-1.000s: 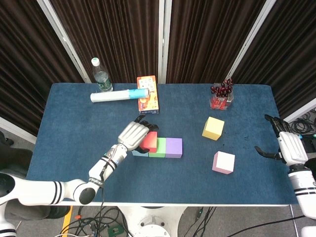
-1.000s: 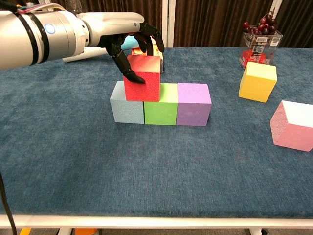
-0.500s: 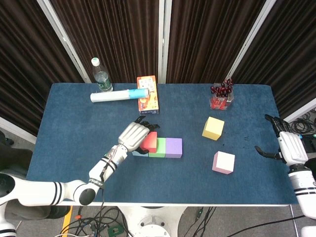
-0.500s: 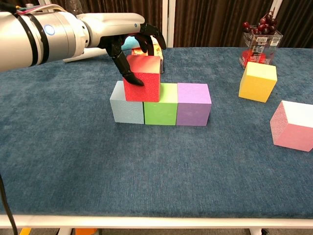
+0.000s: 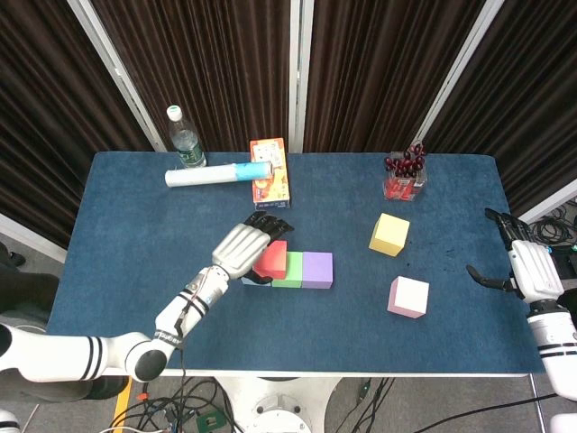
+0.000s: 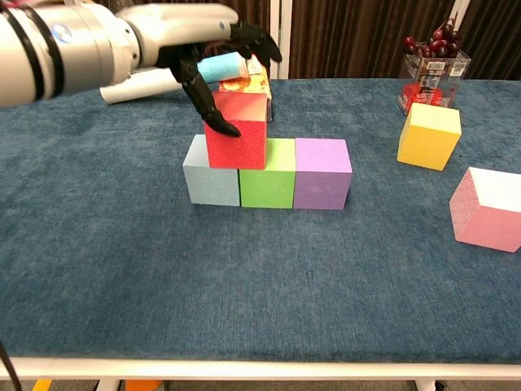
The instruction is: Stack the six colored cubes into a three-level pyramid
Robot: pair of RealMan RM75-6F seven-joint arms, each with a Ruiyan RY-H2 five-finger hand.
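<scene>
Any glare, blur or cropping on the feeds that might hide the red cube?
Chest view: sharp; the red cube shows a pale sheen on top, and the left hand covers its upper left corner. Head view: sharp, evenly lit, that hand hides only the cube's left part.

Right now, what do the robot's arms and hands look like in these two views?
The left arm is glossy white with black bands at the joints and a small blue dot near the wrist. The left robot hand has a silver-white back and black fingers. The right robot hand looks the same: pale shell, black fingers.
</scene>
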